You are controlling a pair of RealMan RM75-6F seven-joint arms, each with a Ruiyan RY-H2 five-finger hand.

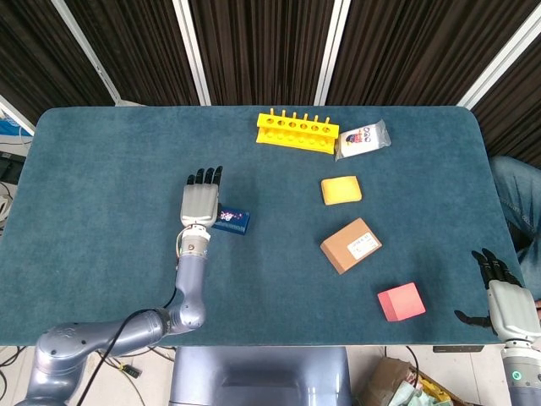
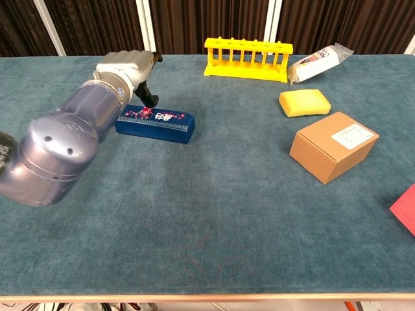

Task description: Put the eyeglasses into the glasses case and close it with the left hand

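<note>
The dark blue glasses case (image 1: 232,222) (image 2: 155,123) lies shut and flat on the teal table, left of centre. No eyeglasses show in either view. My left hand (image 1: 200,203) (image 2: 130,68) hovers over the case's left end with its fingers stretched out toward the far edge; one finger (image 2: 148,97) reaches down close to the lid. It holds nothing. My right hand (image 1: 504,294) hangs off the table's near right corner, fingers spread and empty; the chest view does not show it.
A yellow rack (image 1: 297,131) (image 2: 248,58) and a white packet (image 1: 363,138) (image 2: 319,61) stand at the back. To the right lie a yellow sponge (image 1: 341,189) (image 2: 305,102), a cardboard box (image 1: 351,244) (image 2: 333,146) and a red block (image 1: 401,301) (image 2: 407,207).
</note>
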